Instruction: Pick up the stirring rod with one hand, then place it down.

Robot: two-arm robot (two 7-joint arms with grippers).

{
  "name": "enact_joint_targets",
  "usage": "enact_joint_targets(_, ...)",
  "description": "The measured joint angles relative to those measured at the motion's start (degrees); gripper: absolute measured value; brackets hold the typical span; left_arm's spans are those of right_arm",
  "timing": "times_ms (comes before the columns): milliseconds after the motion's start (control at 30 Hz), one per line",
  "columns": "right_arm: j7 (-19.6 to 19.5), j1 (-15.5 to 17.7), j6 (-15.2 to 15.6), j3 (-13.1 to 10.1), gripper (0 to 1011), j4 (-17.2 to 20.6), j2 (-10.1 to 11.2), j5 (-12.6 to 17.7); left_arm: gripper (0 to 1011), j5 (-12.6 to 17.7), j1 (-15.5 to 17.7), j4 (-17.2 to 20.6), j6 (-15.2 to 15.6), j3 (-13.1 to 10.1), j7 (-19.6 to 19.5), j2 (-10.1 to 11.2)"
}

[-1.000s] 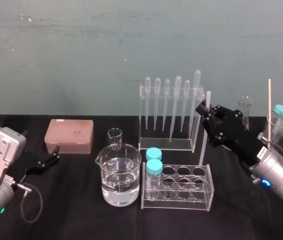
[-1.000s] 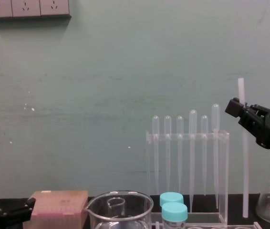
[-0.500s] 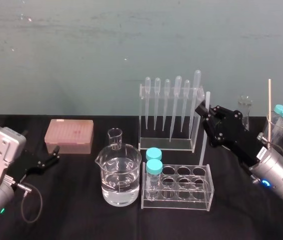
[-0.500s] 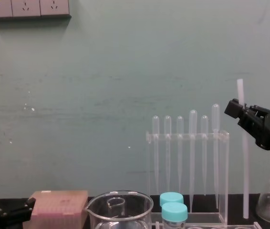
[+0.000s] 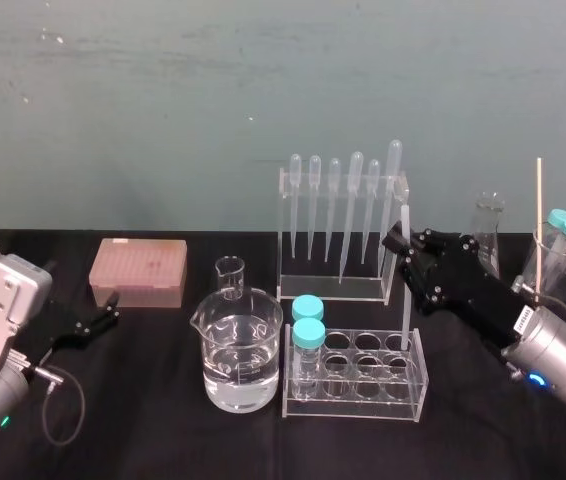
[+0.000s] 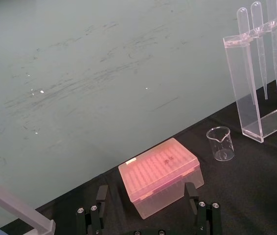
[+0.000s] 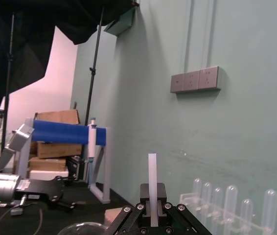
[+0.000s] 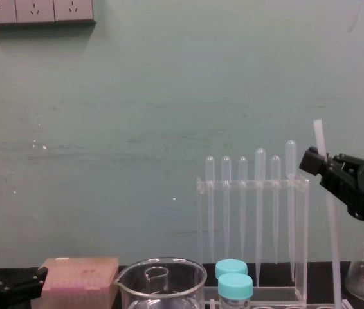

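Against the green wall (image 8: 137, 129), right gripper (image 8: 316, 161) pinches the stirring rod (image 8: 331, 244).

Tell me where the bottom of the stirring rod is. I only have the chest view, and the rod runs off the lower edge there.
Observer: In the head view the stirring rod reaches down to the back right well of the clear tube rack, seemingly into it.
Operator: Are the jaws closed on it?
Observer: Yes. The right wrist view shows the right gripper with its jaws shut on the rod, whose top stands above them.
Operator: And the left arm?
Observer: The left gripper is parked low on the left. The left wrist view shows its jaws open and empty.
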State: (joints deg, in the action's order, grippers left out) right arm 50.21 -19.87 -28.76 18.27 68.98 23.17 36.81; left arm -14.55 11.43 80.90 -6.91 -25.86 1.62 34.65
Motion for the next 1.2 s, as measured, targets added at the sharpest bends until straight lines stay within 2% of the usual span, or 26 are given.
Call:
enact_joint_targets(500,2.0,0.4,2.3,1.7,67,-0.7,0.4,1.1,1000,0.0,0.0,0.0,0.0,0.0,0.0,0.0)
enact_joint_targets(1200,1.7,-2.6,3.4,4.9,67,-7.8,-0.2,-3.0,1000,0.0,0.0,0.0,0.0,0.0,0.0,0.0)
